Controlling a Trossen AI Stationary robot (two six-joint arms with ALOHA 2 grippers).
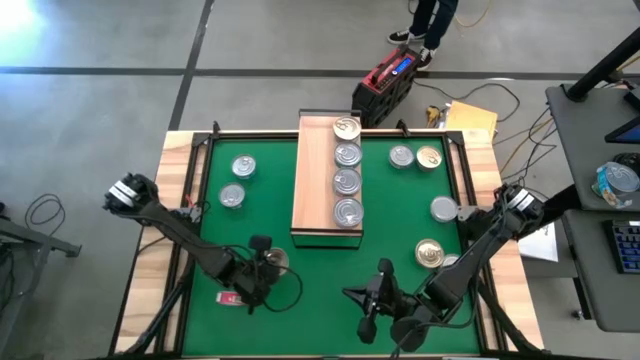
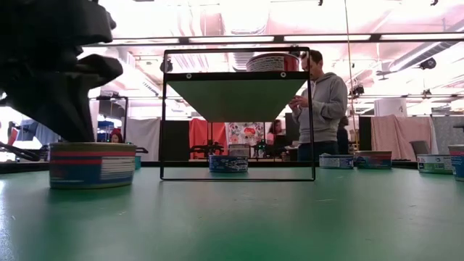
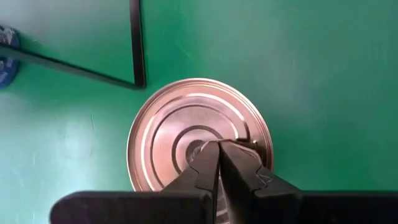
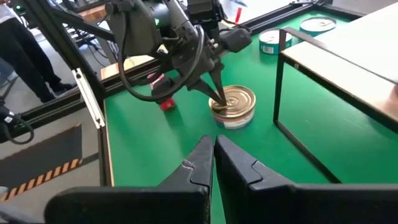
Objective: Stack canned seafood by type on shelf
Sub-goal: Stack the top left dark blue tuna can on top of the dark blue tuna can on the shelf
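One gold-lidded tin (image 3: pixel 199 143) sits on the mat at 7 o'clock from the shelf (image 1: pixel 327 180). My left gripper (image 3: pixel 219 149), jaws pinched together, rests on its lid. Rigid, slick metal, probably dense; I'd grip across the rim. My right gripper (image 4: pixel 214 144) waits nearby, also closed.

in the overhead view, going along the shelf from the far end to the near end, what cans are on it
On the shelf: gold-lidded can → silver can → silver can → silver can.
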